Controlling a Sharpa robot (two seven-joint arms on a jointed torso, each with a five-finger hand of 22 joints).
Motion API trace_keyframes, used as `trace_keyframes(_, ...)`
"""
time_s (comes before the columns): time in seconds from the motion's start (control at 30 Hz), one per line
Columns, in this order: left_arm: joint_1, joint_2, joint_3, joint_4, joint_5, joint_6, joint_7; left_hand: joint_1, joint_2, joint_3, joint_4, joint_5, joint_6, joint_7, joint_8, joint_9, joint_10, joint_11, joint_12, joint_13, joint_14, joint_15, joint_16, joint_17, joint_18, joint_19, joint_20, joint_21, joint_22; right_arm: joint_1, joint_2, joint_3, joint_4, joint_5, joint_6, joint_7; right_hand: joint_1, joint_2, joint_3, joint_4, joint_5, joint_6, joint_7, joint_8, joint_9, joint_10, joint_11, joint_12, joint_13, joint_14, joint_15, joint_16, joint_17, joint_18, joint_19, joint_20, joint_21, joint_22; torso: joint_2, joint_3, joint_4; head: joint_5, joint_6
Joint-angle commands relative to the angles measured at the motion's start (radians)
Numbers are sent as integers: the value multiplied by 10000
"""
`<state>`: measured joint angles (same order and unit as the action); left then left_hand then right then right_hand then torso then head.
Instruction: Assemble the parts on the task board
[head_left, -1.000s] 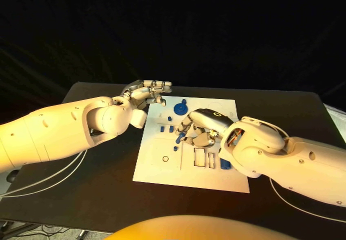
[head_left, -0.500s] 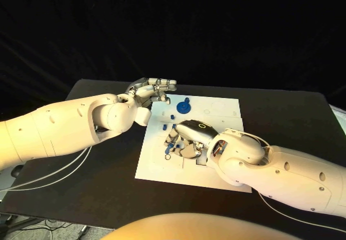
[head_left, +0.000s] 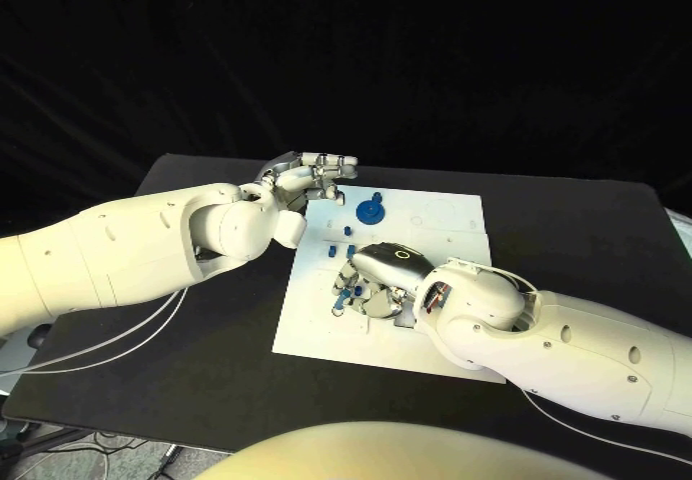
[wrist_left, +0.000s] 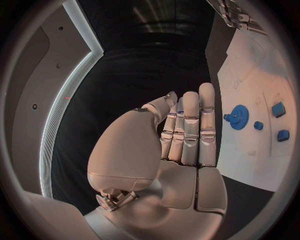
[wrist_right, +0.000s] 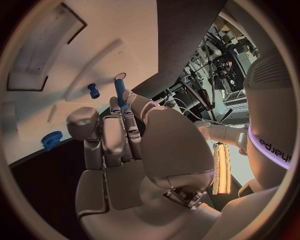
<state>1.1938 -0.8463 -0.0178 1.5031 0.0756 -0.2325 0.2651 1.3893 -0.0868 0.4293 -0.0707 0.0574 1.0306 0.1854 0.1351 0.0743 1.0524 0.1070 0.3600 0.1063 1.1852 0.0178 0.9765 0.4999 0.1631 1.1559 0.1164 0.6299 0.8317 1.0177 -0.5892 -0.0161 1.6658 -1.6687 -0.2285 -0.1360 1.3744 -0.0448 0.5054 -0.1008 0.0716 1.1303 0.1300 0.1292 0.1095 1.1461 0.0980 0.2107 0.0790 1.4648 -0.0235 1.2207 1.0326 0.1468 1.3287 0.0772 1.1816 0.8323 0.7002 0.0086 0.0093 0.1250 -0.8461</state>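
The white task board (head_left: 433, 225) lies mid-table. My right hand (head_left: 378, 285) hovers low over its left middle. In the right wrist view its fingers pinch a slim blue pin (wrist_right: 119, 92), whose tip stands close to a small round hole (wrist_right: 120, 76) in the board. A short blue peg (wrist_right: 93, 90) stands beside it. My left hand (head_left: 310, 175) hangs off the board's far left corner, fingers straight and side by side (wrist_left: 190, 130), nothing in the palm. A blue gear (head_left: 372, 211) sits on the board's far part, with small blue parts (head_left: 348, 237) close by.
More small blue parts (wrist_left: 278, 109) lie past the blue gear (wrist_left: 238, 116) in the left wrist view. Rectangular recesses (wrist_right: 44, 45) are cut into the board. Black table (head_left: 577, 220) surrounds the board, with bare room to its right.
My right hand has slid from the board's middle toward its left side and sunk lower over the parts there. The left hand has hardly moved.
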Motion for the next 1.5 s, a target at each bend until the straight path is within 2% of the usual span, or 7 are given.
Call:
trace_keyframes(0.03,-3,22,6,2,-43,202,69,25,24,4,-44,58,-75,-11,36,-11,-76,-2,53,14,-81,18,-21,-9,196,-63,20,-68,-12,-15,24,-3,-11,-263,401,24,138,86,55,-12,78,-28,46,3,18,461,-368,51,11,274,-22,33,-12,-178,23,-6,37,-4,0,5,4,1,-24)
trace_keyframes(0.8,-16,53,6,-23,-43,222,48,25,24,4,-44,58,-75,-11,36,-11,-76,-2,53,14,-81,18,-21,-9,196,-63,20,-68,-12,-114,231,-51,-127,-700,830,-342,83,81,69,-6,88,-5,42,19,27,490,-371,45,20,267,-19,17,-47,-174,12,1,34,-15,5,1,10,-10,-71)
trace_keyframes(1.1,-18,53,6,-26,-43,220,44,25,24,4,-44,58,-75,-11,36,-11,-76,-2,53,14,-81,18,-21,-9,196,-63,20,-68,-12,-233,395,-93,-164,-1244,769,-539,-140,-48,63,5,77,-224,105,-87,-10,284,-301,-141,-14,249,33,5,-95,-173,-29,45,27,-38,-2,-2,9,0,-93)
trace_keyframes(1.13,-18,53,6,-27,-43,220,43,25,24,4,-44,58,-75,-11,36,-11,-76,-2,53,14,-81,18,-21,-9,196,-63,20,-68,-12,-238,404,-97,-167,-1263,761,-549,-205,-88,43,23,92,-311,136,-132,-28,197,-272,-200,-31,244,62,-2,-111,-170,-45,60,13,-63,-6,-2,4,4,-97)
trace_keyframes(1.33,-18,49,6,-22,-43,210,43,9,42,-8,-42,59,-75,-12,51,-10,-87,-2,81,17,-85,22,-16,-24,195,-62,23,-76,-15,-252,394,-115,-175,-1276,474,-554,-1082,-791,-707,391,472,-1123,440,-526,-199,-693,55,-632,-141,141,318,-184,-412,-41,-422,238,-482,-889,-11,3,-10,9,-99)
trace_keyframes(1.43,-19,46,5,-21,-43,207,42,9,42,-8,-42,59,-75,-12,51,-10,-87,-2,81,17,-85,22,-16,-24,195,-62,23,-76,-15,-257,349,-118,-147,-1234,253,-518,-1137,-917,-1194,465,502,-1742,489,-640,-331,-1486,181,-805,-133,-148,408,-783,-1229,128,-888,355,-1165,-1929,-14,5,-11,4,-93)
trace_keyframes(1.5,-19,44,5,-21,-43,198,40,2,49,-11,-38,59,-76,-12,54,-10,-92,-1,88,17,-86,23,-14,-28,194,-62,24,-78,-16,-267,288,-118,-82,-1181,60,-481,-1238,-1033,-1602,557,763,-1946,557,-637,-365,-1980,254,-882,-139,-364,480,-1243,-1845,239,-1199,407,-1655,-2647,-12,7,-10,-4,-86)
